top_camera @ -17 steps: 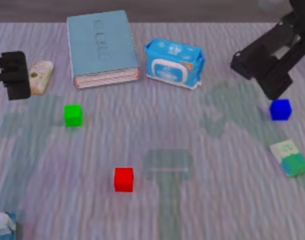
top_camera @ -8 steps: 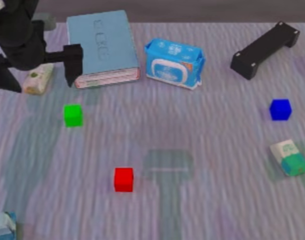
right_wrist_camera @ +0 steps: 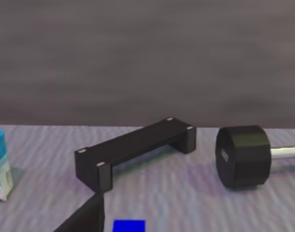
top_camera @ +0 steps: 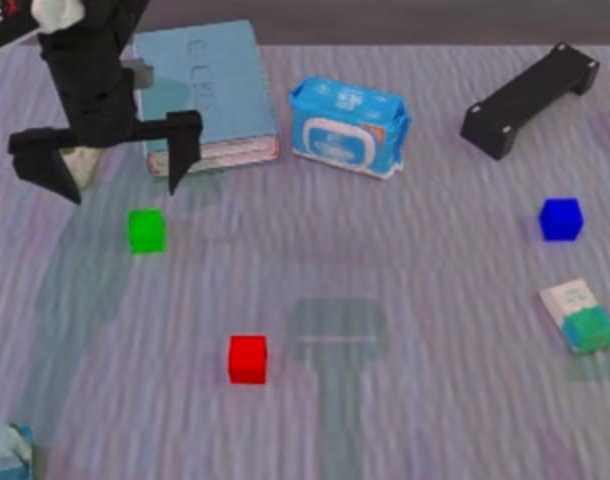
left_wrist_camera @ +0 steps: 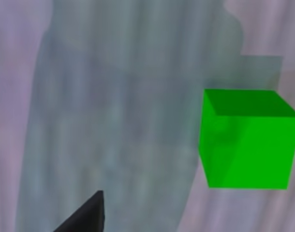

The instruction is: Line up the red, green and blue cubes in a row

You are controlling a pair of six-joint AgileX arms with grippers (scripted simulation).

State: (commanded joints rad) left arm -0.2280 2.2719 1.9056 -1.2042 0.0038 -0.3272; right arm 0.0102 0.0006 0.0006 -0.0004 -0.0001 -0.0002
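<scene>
Nothing is lined up yet. The green cube (top_camera: 145, 230) sits at the table's left, the red cube (top_camera: 247, 358) nearer the front middle, the blue cube (top_camera: 561, 219) far right, all well apart. My left tool (top_camera: 110, 160) hangs just behind the green cube, fingers spread wide, holding nothing. My right tool is out of the top view; I cannot tell its state.

blue cube (right_wrist_camera: 128, 225) edge-cropped; right hand unseen
</scene>
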